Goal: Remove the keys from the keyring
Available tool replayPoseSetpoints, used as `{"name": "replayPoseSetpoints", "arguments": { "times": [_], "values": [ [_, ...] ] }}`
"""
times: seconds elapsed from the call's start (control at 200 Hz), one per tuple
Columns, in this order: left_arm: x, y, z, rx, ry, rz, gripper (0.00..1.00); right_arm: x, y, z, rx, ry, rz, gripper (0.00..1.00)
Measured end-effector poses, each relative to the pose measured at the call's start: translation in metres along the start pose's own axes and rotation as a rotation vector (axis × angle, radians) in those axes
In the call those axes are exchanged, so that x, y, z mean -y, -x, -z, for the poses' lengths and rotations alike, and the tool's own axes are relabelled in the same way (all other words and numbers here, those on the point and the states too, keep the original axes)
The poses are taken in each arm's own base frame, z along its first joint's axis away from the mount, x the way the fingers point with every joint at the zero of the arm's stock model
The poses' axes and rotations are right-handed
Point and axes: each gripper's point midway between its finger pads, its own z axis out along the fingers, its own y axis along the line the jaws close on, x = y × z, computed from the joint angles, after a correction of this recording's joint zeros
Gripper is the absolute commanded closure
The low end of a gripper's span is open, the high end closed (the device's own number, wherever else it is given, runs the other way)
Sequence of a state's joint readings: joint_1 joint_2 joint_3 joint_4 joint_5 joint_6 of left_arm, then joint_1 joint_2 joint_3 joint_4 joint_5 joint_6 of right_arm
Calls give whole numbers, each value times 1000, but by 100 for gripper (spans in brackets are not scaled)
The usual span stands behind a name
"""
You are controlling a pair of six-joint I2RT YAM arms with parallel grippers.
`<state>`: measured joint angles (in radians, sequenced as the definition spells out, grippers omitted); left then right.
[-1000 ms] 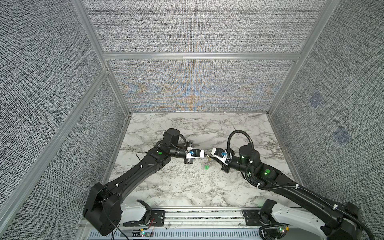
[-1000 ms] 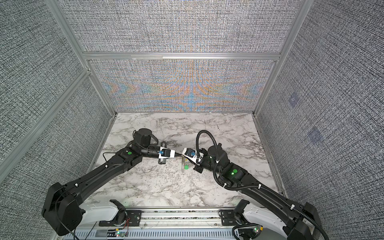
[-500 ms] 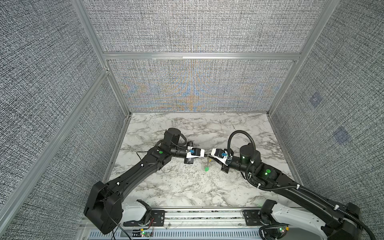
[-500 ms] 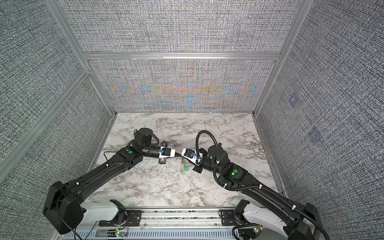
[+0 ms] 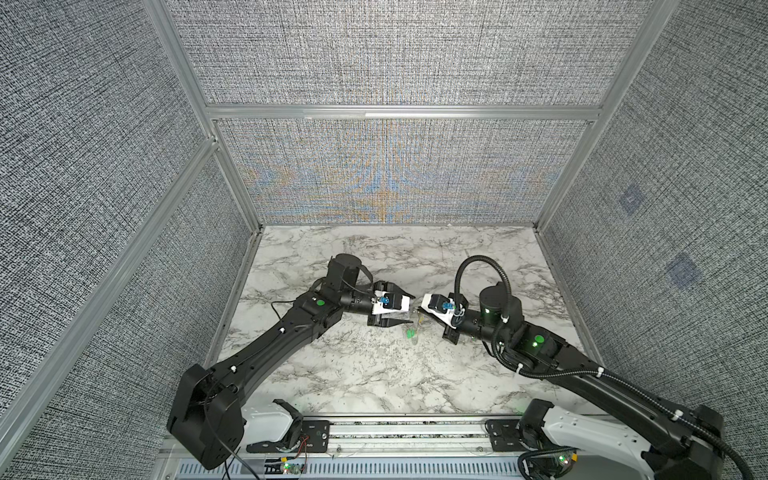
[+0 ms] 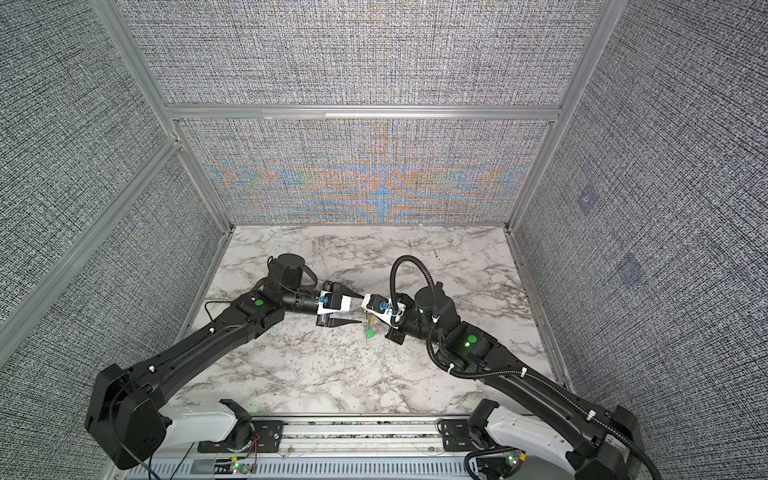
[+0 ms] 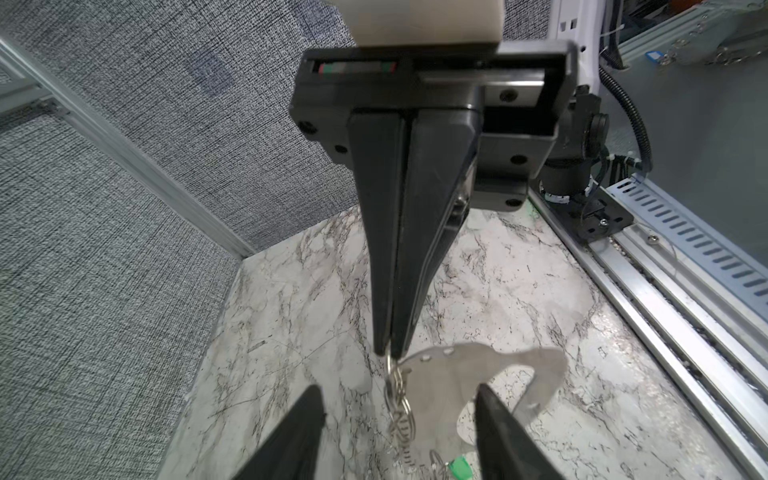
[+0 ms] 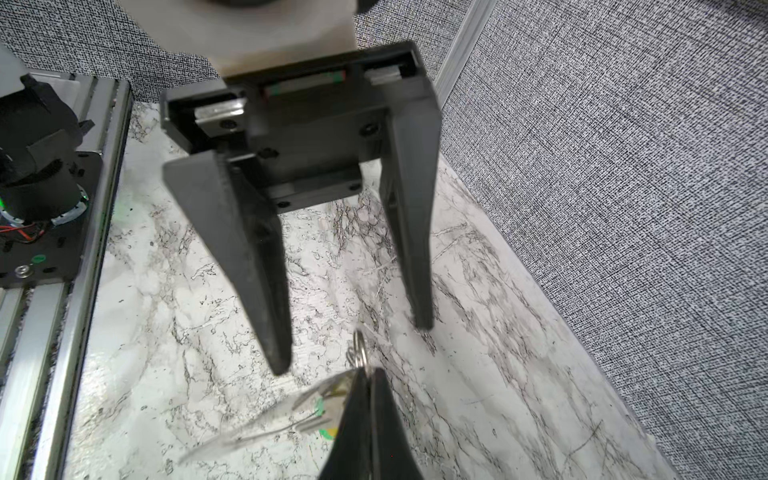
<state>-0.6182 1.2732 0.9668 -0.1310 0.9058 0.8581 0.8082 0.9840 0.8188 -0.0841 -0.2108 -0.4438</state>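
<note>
Right tool (image 7: 388, 351) clenched on split ring (image 7: 392, 376) at top of bunch. Keyring (image 7: 453, 374), blurred, and green key tag (image 7: 459, 464) dangle below it, over surface (image 5: 353, 374). Left tool (image 5: 411, 309) released, fingers either side of bunch, no contact. Likely light, stiff, slippery metal, free to swing. Pinch keyring across flat band, not tag.

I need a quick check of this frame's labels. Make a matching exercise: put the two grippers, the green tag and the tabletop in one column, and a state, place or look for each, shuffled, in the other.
Column 1
1. left gripper
2. right gripper
3. green tag
4. tabletop

Column 2
A. white-grey marble pattern
B. shut on a small metal ring
C. open, gripping nothing
D. on the ring chain, by the right gripper's tip

Pairs: 1-C, 2-B, 3-D, 4-A
</note>
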Motion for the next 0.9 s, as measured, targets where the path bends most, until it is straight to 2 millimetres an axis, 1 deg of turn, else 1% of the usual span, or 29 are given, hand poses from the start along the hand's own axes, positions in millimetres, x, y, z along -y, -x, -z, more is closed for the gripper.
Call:
{"name": "replayPoseSetpoints", "arguments": {
  "times": [0.095,0.29,0.375,0.43,0.45,0.49,0.56,0.665,0.695,0.7,0.71,0.72,0.815,0.9],
  "values": [
    [-4,1,4,-24,36,-26,19,1,-4,-1,-39,6,-18,100],
    [-9,-3,7,-64,74,-50,45,1,-11,-4,-113,26,-40,100],
    [-11,-5,8,-79,86,-46,46,0,-17,-5,-152,40,-49,100],
    [-13,-5,8,-83,93,-35,47,1,-14,-4,-157,41,-50,100],
    [-13,-6,8,-86,95,-31,46,2,-12,-4,-154,40,-50,100],
    [-14,-7,8,-93,101,-23,41,4,-9,-4,-151,38,-49,100],
    [-17,-9,9,-106,115,-4,37,6,-9,-4,-159,34,-51,100],
    [-21,-14,11,-131,155,32,23,4,-13,-3,-183,43,-55,100],
    [-21,-16,11,-136,164,46,15,3,-14,-3,-188,44,-56,100],
    [-22,-16,12,-137,165,47,10,3,-14,-3,-188,45,-56,100],
    [-22,-17,12,-139,168,51,4,3,-15,-2,-191,46,-57,100],
    [-22,-18,12,-143,173,55,2,3,-15,-2,-192,46,-57,100],
    [-27,-27,13,-164,222,121,1,2,-17,-2,-198,49,-57,100],
    [-38,-35,17,-197,289,182,1,4,-18,-2,-205,40,-54,100]
  ]
}}
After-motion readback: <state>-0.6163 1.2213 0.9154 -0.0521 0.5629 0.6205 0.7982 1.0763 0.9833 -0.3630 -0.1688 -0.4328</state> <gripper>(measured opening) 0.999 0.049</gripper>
